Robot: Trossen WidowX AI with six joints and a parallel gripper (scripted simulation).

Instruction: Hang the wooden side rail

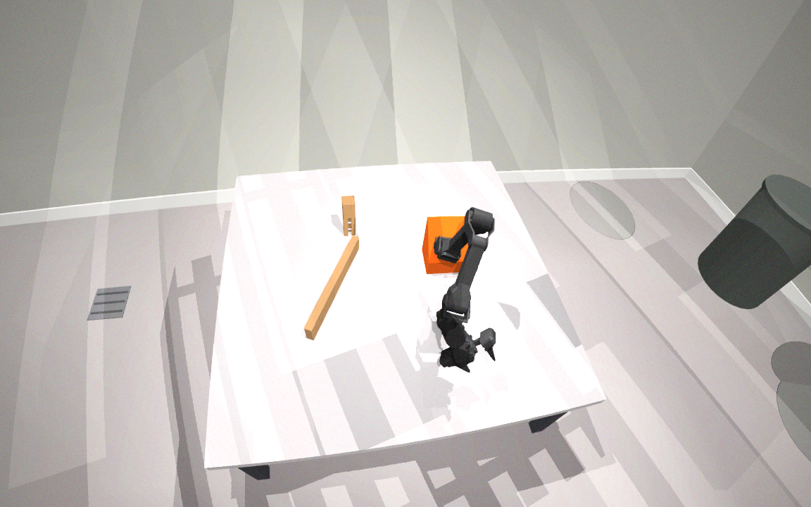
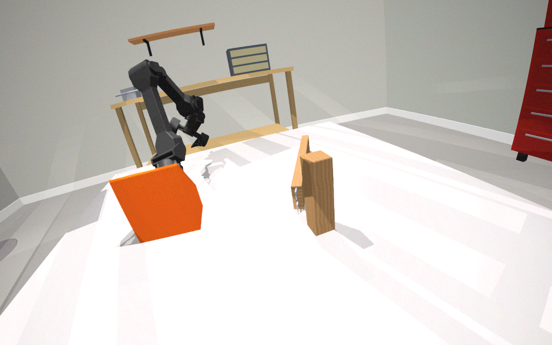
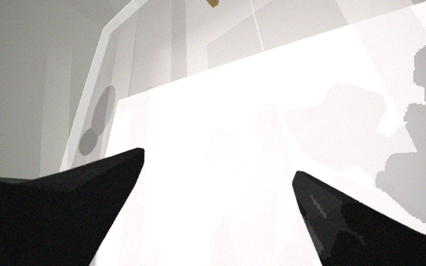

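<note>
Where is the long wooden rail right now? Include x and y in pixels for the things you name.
In the top view, the long wooden rail (image 1: 333,286) (image 2: 300,167) lies left of the orange block (image 1: 443,272) (image 2: 157,205), one end near the upright wooden post (image 1: 348,205) (image 2: 321,192).

The block (image 1: 435,261) (image 2: 162,205) is orange, the tabletop (image 1: 257,403) (image 2: 235,291) (image 3: 198,148) white.

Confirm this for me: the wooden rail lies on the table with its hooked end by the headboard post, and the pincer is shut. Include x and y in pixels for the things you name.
The pincer (image 1: 479,364) (image 2: 187,133) (image 3: 218,162) is open, its fingers wide apart in the wrist view; the rest stands.
</note>
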